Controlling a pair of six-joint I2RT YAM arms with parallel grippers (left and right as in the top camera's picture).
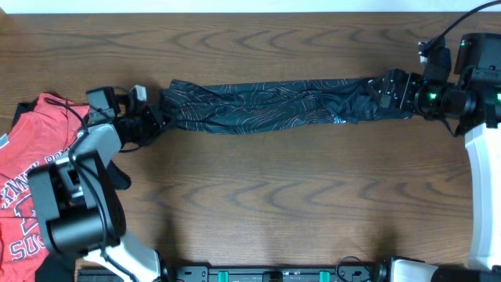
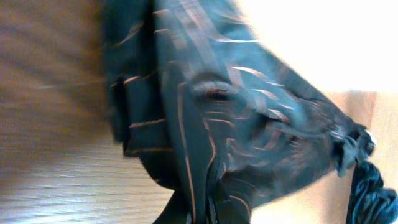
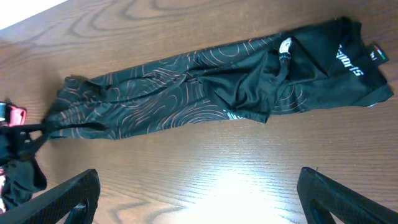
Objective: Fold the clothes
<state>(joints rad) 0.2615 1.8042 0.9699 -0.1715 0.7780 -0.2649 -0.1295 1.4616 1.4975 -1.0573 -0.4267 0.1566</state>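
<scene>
The black jersey (image 1: 274, 106) with thin orange-red lines lies stretched in a long band across the far half of the table. My left gripper (image 1: 155, 119) is shut on its left end. In the left wrist view the bunched jersey (image 2: 217, 118) fills the middle of the frame and hides the fingers. My right gripper (image 1: 391, 88) hangs over the jersey's right end, lifted off it. In the right wrist view its jaws (image 3: 199, 186) stand wide open over bare wood. The whole jersey (image 3: 205, 84) lies beyond them, white lettering at its right end.
A red T-shirt (image 1: 31, 180) with white letters lies crumpled at the left edge, partly under the left arm. A dark piece of cloth (image 1: 119, 174) shows beside that arm. The table's (image 1: 297, 196) back edge runs well behind the jersey.
</scene>
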